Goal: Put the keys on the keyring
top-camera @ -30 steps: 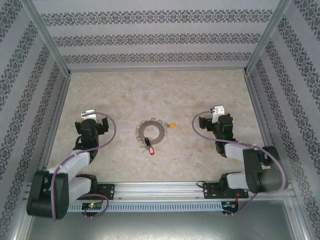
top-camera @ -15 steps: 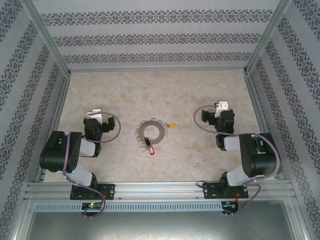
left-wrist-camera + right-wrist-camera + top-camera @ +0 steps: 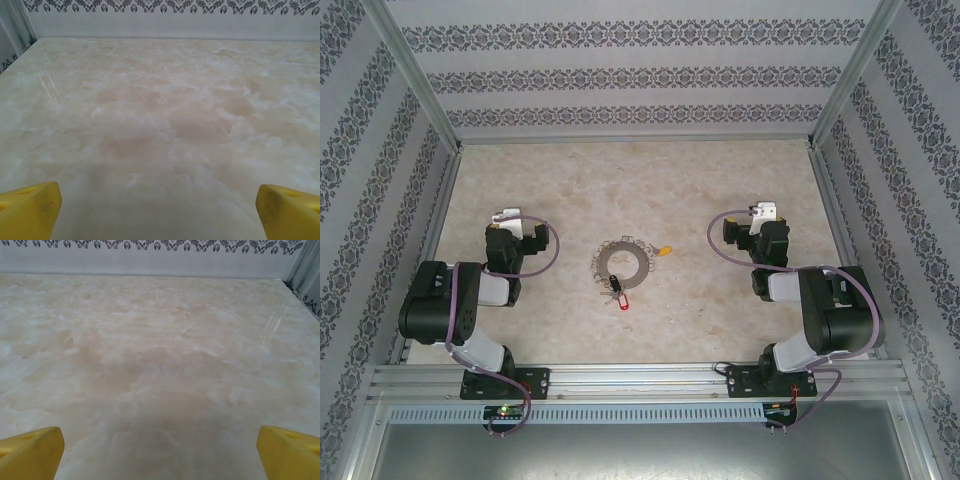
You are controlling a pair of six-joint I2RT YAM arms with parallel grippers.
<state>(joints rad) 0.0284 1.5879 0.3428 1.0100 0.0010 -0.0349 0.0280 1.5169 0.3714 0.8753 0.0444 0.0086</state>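
Observation:
The keyring [image 3: 621, 262], a thin grey metal ring with small pieces along its rim, lies flat in the middle of the table. A yellow-headed key [image 3: 665, 249] lies at its right rim. Just below the ring, a red-headed key [image 3: 622, 301] lies beside a small dark piece [image 3: 616, 287]. My left gripper [image 3: 508, 217] sits well to the ring's left, and my right gripper [image 3: 761, 213] well to its right. Both point toward the far wall. The left gripper [image 3: 160, 215] is open with yellow fingers [image 3: 27, 210] wide apart over bare table. The right gripper [image 3: 160, 455] is open the same way, fingers [image 3: 290, 452] holding nothing.
The marbled beige tabletop [image 3: 640, 190] is boxed in by patterned walls with metal posts at the far corners [image 3: 455, 140]. An aluminium rail [image 3: 640, 378] carrying both arm bases runs along the near edge.
Both arms have folded back with their elbows raised near the bases. The left gripper has shifted slightly toward the far wall. The keys and ring have not moved.

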